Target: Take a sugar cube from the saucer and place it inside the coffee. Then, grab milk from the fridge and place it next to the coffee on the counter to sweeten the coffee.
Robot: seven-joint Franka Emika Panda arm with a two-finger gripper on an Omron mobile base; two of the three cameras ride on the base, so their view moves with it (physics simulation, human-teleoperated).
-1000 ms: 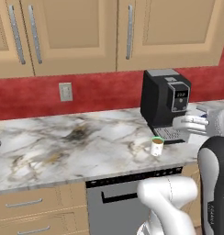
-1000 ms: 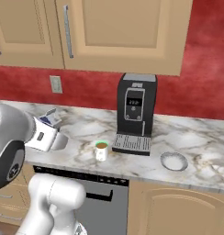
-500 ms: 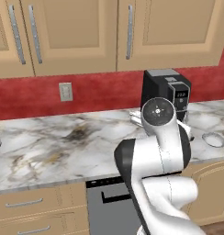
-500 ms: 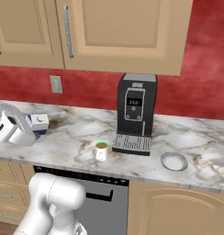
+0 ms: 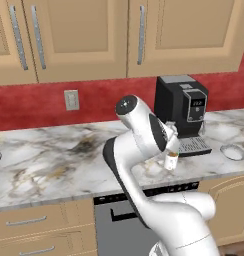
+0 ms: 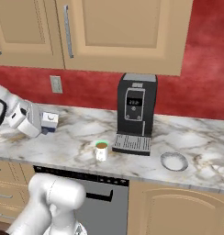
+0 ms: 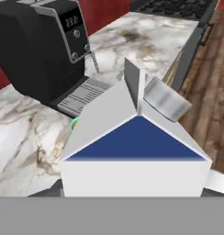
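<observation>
Two cameras sit behind the robot arm, looking forward and down at a marble counter [image 5: 49, 165] below tan cabinets and a red wall. The left base view looks from the arm's left; the arm rises close in front of it. The right base view looks from the arm's right. Both share the black coffee machine [image 5: 181, 112], the coffee [image 6: 101, 150] and the saucer [image 6: 174, 161]. The hand view sits very near the milk [image 7: 134, 156], looking along it toward the coffee machine.

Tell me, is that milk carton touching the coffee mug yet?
Apart. The right base view shows the milk held well left of the coffee, with bare counter between them.
</observation>
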